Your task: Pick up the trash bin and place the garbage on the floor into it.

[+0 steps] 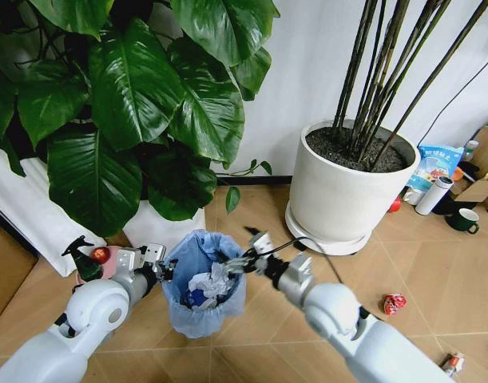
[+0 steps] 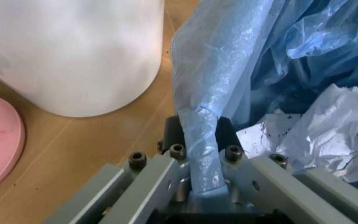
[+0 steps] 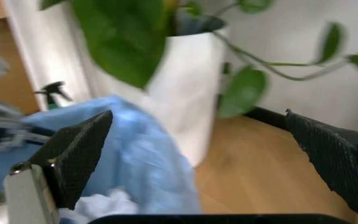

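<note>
Trash bin [image 1: 204, 281] sat on the floor [image 1: 251, 335] right in front of the robot, between the two arms and just ahead of the leafy plant's white pot [image 1: 160, 226]. Left gripper [image 1: 157, 267] was at the bin's left rim, and the left wrist view showed its fingers [image 2: 177, 132] clamped on a fold of the light-blue bag [image 2: 199, 140] where it wraps the edge. Right gripper [image 1: 242, 257] hovered over the bin's right rim with its fingers [image 3: 79, 149] spread wide, holding nothing.

By the look of it, that bin would be light, but the liner was thin, crinkly and probably slippery; a grip on the film alone could slide or tear, so the stiff rim under the fold seemed the better hold.

Inside, the bin already held crumpled white paper [image 1: 212, 281] and a blue scrap [image 1: 197, 298]. Out on the boards, a crushed red piece [image 1: 394, 303] lay well to the right, with a brownish scrap [image 1: 451, 365] beyond it.
</note>
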Robot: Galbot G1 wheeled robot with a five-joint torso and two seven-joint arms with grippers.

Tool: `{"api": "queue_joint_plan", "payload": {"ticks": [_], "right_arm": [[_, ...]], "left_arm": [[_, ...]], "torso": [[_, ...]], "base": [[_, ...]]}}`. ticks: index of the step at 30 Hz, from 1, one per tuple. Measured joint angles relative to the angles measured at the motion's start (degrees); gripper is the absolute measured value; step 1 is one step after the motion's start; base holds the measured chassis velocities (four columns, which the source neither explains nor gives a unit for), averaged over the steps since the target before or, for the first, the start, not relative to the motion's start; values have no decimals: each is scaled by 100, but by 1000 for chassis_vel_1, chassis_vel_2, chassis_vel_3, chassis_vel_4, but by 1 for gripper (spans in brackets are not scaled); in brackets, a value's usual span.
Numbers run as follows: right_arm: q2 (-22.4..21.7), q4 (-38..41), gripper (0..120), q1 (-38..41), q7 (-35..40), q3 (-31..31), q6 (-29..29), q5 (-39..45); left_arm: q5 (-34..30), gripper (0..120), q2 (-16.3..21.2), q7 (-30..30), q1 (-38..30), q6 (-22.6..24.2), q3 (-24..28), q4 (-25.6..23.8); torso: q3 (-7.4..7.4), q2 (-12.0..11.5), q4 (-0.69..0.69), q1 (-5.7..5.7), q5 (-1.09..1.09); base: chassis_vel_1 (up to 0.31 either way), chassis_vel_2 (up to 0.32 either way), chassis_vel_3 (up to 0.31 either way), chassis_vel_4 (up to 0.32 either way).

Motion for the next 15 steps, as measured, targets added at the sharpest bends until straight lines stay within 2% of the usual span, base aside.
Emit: {"api": "queue_joint_plan", "payload": {"ticks": [2,3,7,9,11,15], "right_arm": [[-112,51,100,-251,20,389,0,46],[-112,51,100,-251,20,389,0,46],[-268,31,100,-760,-84,1201,14,110],[-268,31,100,-760,-84,1201,14,110],[-332,-307,100,-1342,-400,2003,84,173],[-295,-768,100,-1734,-745,2433,281,33]], "left_arm": [[29,0,-21,12,33,-4,-58,-20],[29,0,-21,12,33,-4,-58,-20],[99,0,-37,82,80,-27,-149,-37],[99,0,-37,82,80,-27,-149,-37],[130,0,-97,110,91,-43,-169,-62],[161,0,-117,144,96,-54,-176,-74]], "torso": [[0,0,0,0,-1],[0,0,0,0,-1],[0,0,0,0,-1],[0,0,0,0,-1],[0,0,0,0,-2],[0,0,0,0,0]], "base": [[0,0,0,0],[0,0,0,0],[0,0,0,0],[0,0,0,0],[0,0,0,0],[0,0,0,0]]}}
